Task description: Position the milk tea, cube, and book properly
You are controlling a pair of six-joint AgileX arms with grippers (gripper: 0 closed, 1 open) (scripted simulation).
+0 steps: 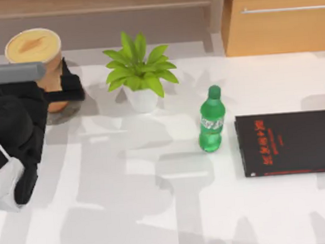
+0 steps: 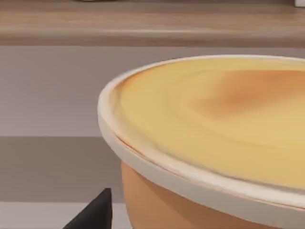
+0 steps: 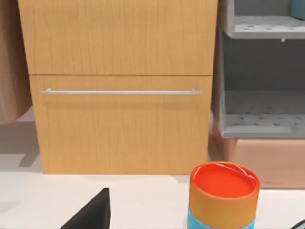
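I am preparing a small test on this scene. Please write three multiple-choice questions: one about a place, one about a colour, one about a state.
1. Where on the table is the milk tea?
A. far left corner
B. near right corner
C. beside the black book

2. What colour is the bottle?
A. red
B. green
C. blue

3. How does the black book rest?
A. standing upright
B. leaning on the plant
C. lying flat

Answers:
1 A: the top view shows it at the far left, with the left gripper at its side.
2 B: its body and cap are green.
3 C: its cover with red lettering faces up on the right of the table.
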